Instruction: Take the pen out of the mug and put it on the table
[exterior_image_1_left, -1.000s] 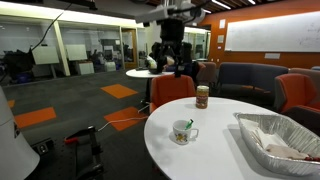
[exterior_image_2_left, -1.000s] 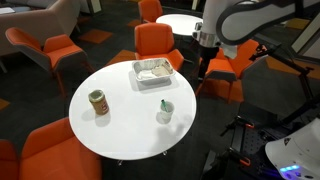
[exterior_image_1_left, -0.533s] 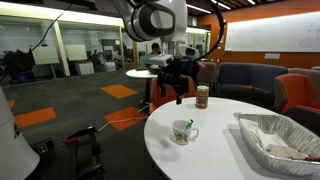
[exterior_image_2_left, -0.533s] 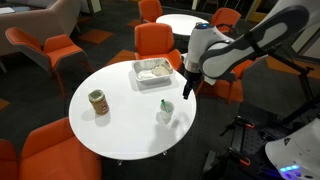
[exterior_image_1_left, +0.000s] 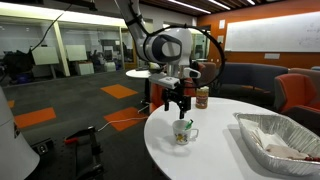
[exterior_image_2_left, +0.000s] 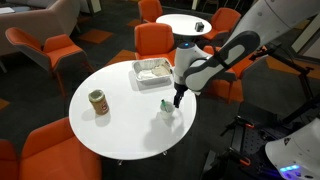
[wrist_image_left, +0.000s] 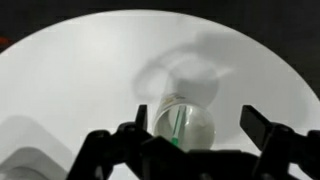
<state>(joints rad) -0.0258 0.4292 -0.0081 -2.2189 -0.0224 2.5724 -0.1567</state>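
You hover the gripper (wrist_image_left: 196, 114), jaws spread wide, right above the mug (wrist_image_left: 200, 131) so the green pen (wrist_image_left: 177, 126) standing inside falls between them, ready for a pinch.

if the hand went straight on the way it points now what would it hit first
Most likely the pen sticking out of the mug, or the mug's rim. In the wrist view both sit roughly centred under the open hand, though depth is unclear.

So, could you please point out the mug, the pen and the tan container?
mug (exterior_image_1_left: 182, 135), in an exterior view, on its white wall.
pen (wrist_image_left: 177, 125), in the wrist view, on its green shaft.
tan container (exterior_image_2_left: 98, 103), in an exterior view, on its side.
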